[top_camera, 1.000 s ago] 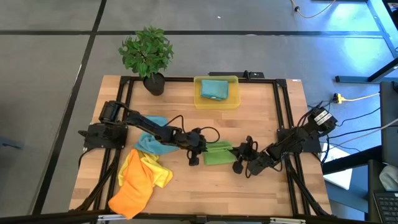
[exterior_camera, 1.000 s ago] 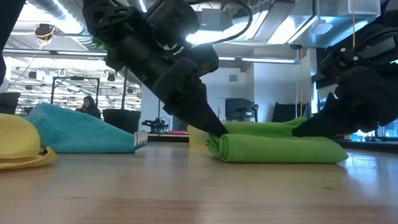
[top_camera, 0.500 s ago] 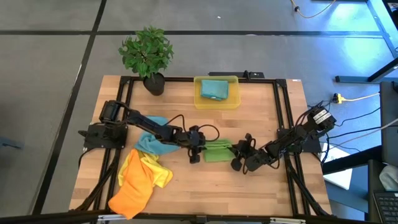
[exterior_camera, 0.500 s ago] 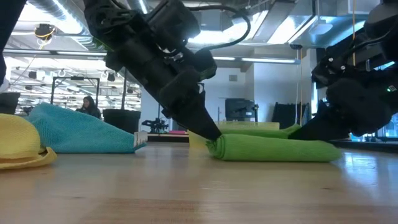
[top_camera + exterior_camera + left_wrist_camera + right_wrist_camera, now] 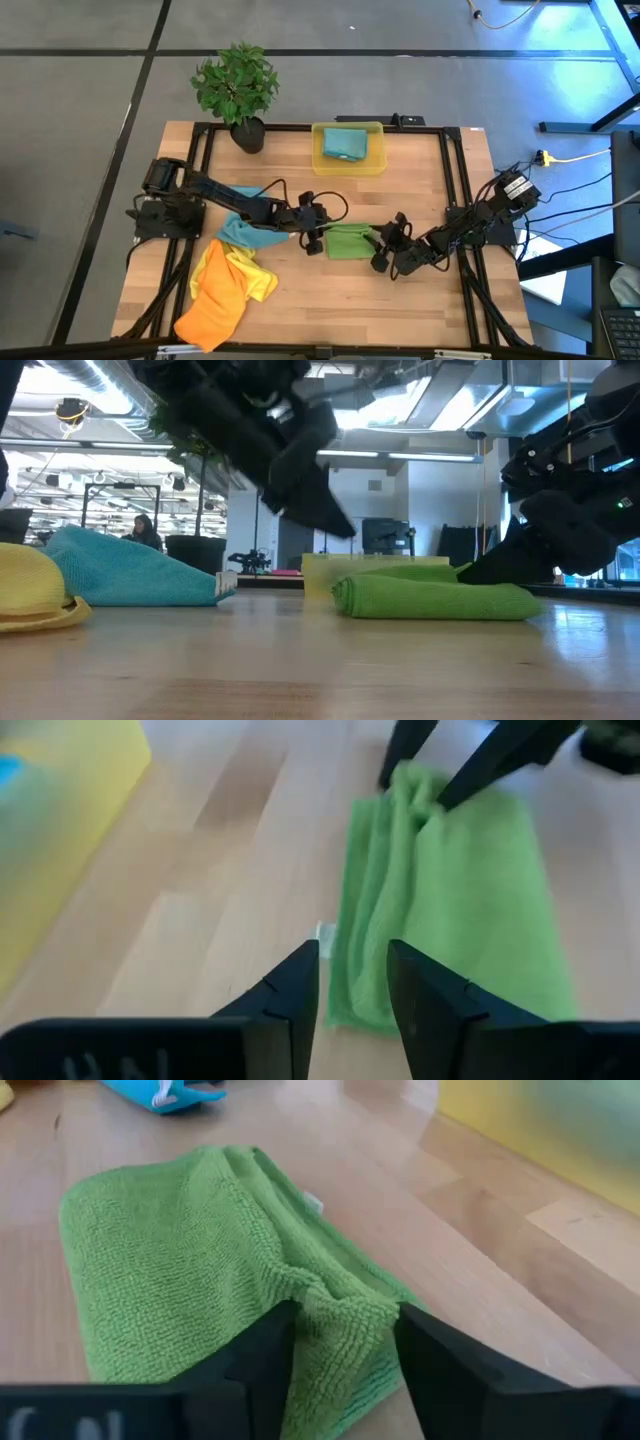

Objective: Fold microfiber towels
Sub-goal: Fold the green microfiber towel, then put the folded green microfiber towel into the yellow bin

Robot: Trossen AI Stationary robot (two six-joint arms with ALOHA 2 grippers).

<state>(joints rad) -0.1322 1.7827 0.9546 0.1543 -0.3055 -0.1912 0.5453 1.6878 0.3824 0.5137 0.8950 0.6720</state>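
A green microfiber towel lies folded in a thick flat pack on the table's middle. My left gripper hangs open above and just left of the towel's left end, clear of it. My right gripper is low at the towel's right end, open, with that end bunched up between its fingers. My right gripper comes in low from the table's right, slanting down. Its spread fingers stand on either side of the bunched right end of the green towel, which rests on the table. I cannot tell whether they touch the cloth.
Teal, yellow and orange towels lie heaped at the front left. A yellow bin at the back holds a teal cloth. A potted plant stands at the back left corner.
My left gripper has opened, let go of the green towel's left end, and risen up and back toward the table's left. My right gripper has opened where it was. The towel stays folded and lies on the table.
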